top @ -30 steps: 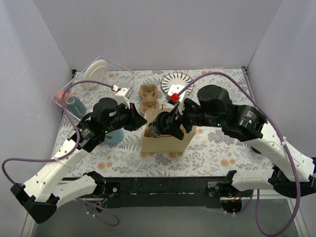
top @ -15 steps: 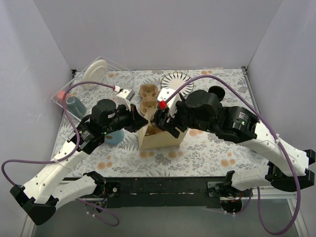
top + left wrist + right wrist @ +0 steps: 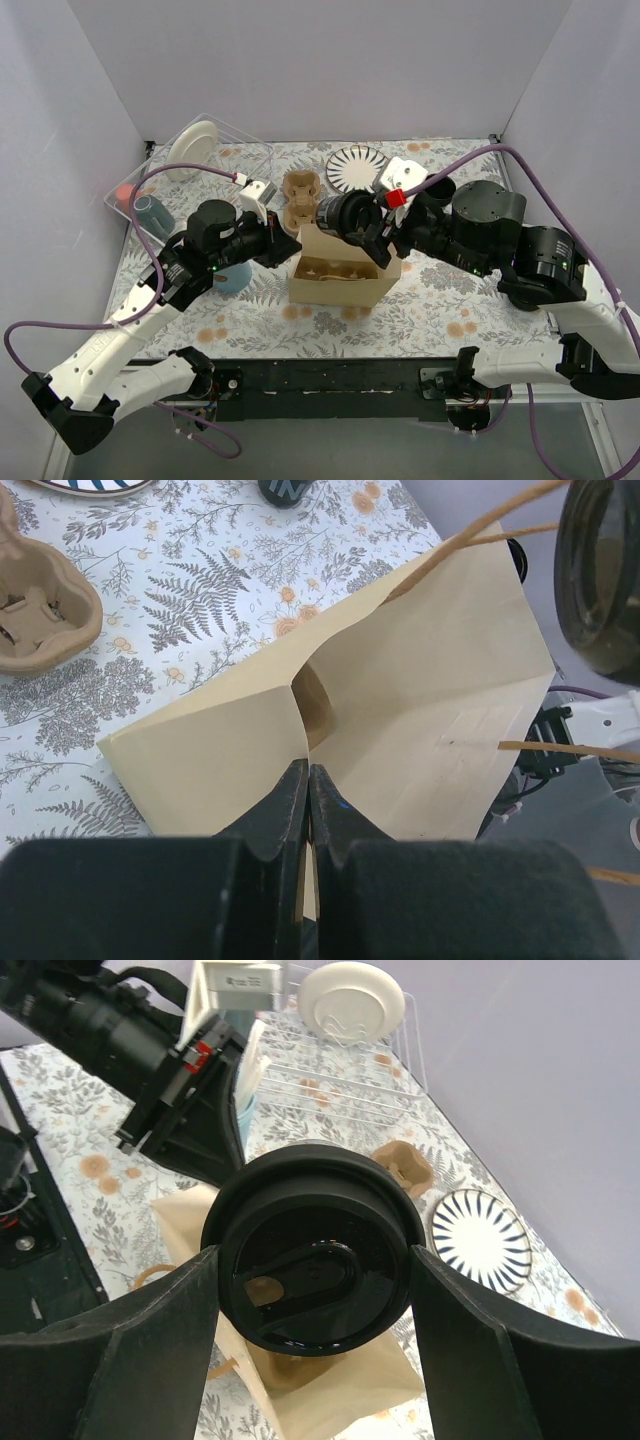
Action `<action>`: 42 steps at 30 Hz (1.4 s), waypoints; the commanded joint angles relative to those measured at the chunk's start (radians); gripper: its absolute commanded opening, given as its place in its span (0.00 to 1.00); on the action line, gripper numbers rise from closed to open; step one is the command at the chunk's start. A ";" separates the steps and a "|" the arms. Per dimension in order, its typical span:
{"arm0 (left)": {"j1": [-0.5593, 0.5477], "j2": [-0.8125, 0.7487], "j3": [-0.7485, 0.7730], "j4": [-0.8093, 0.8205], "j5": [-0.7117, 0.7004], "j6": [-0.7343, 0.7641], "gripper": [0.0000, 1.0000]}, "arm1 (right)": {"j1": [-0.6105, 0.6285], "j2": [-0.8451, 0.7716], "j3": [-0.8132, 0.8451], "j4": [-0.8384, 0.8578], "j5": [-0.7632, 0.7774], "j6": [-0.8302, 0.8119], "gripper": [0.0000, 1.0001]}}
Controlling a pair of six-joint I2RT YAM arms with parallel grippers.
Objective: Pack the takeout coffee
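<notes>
Kraft paper bag (image 3: 345, 285) stands on table (image 3: 460, 290), mouth up. Left gripper (image 3: 308, 785) is pinched flat on bag's near-left rim, likely to keep mouth open and steady. Right gripper (image 3: 312, 1280) clamps 1 coffee cup (image 3: 343, 212) by its sides, black lid (image 3: 315, 1225) toward wrist, hovering over bag's far rim, not yet inside. 2nd cup (image 3: 437, 187) waits on table behind right arm.

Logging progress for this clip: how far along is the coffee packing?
Done: the paper bag stands open, its edge pinched by the left end effector. In hand: the right end effector grips one lidded cup over the bag. Left: lowering it in, then the second cup, on the table by the plate.
</notes>
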 commanded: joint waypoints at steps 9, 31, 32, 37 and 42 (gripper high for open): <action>-0.002 -0.012 0.028 0.020 0.021 0.019 0.00 | 0.007 0.012 -0.114 0.072 -0.119 0.012 0.43; -0.002 -0.073 0.039 -0.062 -0.048 -0.023 0.28 | 0.044 -0.031 -0.416 0.080 0.021 0.018 0.40; -0.002 -0.094 0.034 -0.078 -0.057 -0.032 0.32 | 0.044 -0.036 -0.422 0.080 0.018 0.027 0.40; -0.002 -0.136 -0.002 -0.168 -0.008 -0.109 0.44 | 0.055 -0.043 -0.453 0.083 0.015 0.061 0.40; -0.002 -0.170 -0.053 -0.168 -0.017 -0.153 0.48 | 0.065 -0.040 -0.465 0.090 0.019 0.063 0.39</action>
